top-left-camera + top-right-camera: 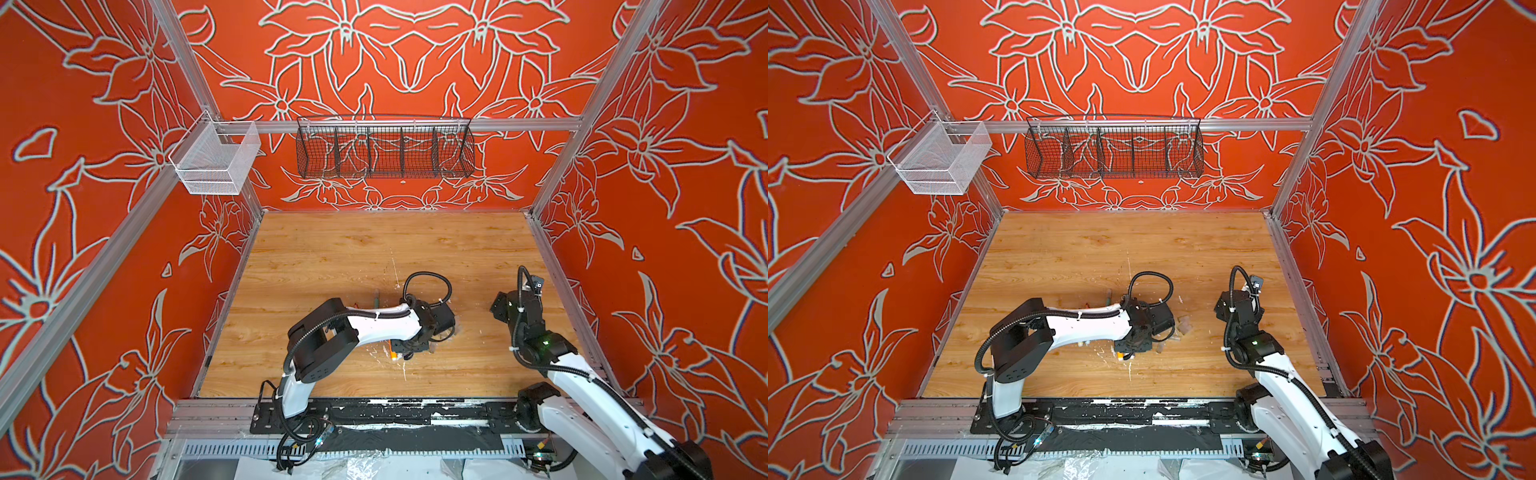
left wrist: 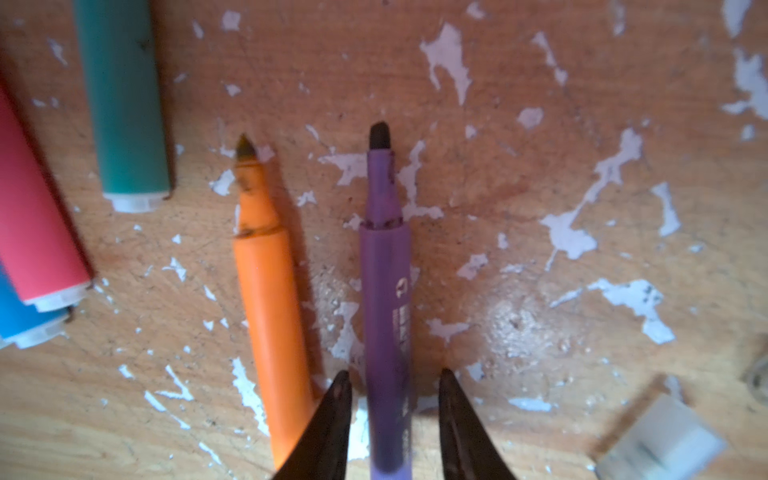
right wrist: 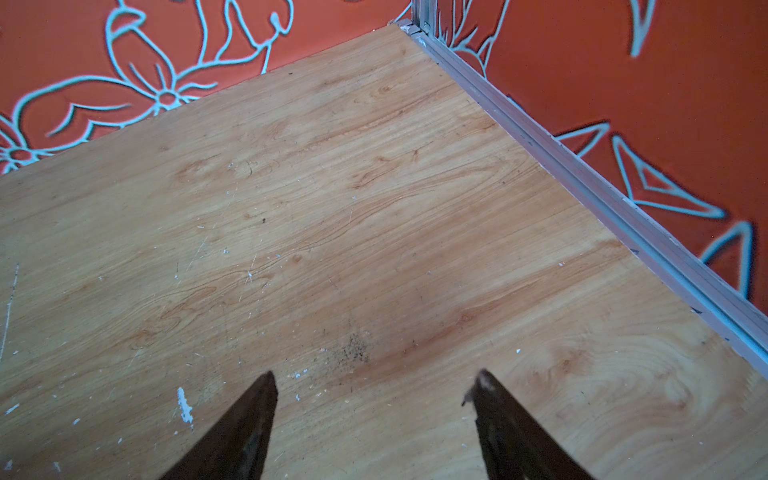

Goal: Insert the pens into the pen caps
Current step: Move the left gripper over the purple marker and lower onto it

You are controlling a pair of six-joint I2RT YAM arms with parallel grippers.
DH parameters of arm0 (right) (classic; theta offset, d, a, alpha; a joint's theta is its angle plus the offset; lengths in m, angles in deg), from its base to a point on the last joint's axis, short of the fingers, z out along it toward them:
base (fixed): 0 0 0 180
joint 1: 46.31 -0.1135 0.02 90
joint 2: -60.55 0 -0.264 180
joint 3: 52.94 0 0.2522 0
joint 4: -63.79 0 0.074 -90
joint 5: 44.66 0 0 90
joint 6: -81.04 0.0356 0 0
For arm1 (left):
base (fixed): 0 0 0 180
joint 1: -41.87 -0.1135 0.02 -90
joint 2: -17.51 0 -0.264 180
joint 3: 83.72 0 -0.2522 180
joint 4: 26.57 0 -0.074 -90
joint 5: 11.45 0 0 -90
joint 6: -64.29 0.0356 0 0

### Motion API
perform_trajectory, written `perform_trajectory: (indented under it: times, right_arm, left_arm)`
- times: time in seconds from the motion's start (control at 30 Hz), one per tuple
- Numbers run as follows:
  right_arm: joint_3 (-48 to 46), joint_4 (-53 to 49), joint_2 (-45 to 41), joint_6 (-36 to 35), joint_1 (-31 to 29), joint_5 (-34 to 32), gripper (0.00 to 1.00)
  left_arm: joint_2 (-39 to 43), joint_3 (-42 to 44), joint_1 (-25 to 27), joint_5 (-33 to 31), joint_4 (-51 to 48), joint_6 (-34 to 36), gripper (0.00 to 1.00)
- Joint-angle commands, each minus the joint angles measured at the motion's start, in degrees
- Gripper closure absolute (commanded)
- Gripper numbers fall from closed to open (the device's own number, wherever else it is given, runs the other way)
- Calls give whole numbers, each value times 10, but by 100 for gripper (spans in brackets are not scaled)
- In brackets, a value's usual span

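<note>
In the left wrist view, my left gripper (image 2: 395,374) is open and straddles the rear of the purple pen (image 2: 384,291), with a small gap on each side. The uncapped orange pen (image 2: 270,299) lies right beside it, just outside one finger. The teal pen (image 2: 124,104), pink pen (image 2: 37,208) and blue pen (image 2: 20,320) lie off to one side. A clear pen cap (image 2: 660,444) sits at the frame's corner. In a top view, clear caps (image 1: 1185,324) lie right of the left wrist. My right gripper (image 3: 376,374) is open over bare wood.
White flecks of debris are scattered over the wooden table (image 1: 332,257) around the pens. A white mesh basket (image 1: 216,160) hangs on the left side rail and a black wire basket (image 1: 384,151) on the back rail. An aluminium rail (image 3: 602,199) edges the table near my right gripper.
</note>
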Motion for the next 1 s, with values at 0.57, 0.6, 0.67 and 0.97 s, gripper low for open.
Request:
perform_trajectory:
  times: [0.57,0.6,0.67,0.97]
  right_arm:
    - [-7,0,-13,2,3,6,24]
    - [-8,0,-14,1,3,6,24]
    - [-9,1,-16,2,3,6,24]
    - [-3,2,1,0,2,9,24]
  left_arm:
    - [-7,74,-11,30,51,-14,72]
    - [-5,79,-11,30,55,-17,71]
    - [-4,88,-11,30,62,-18,69]
    - [-15,116,-7,35,100,-20,75]
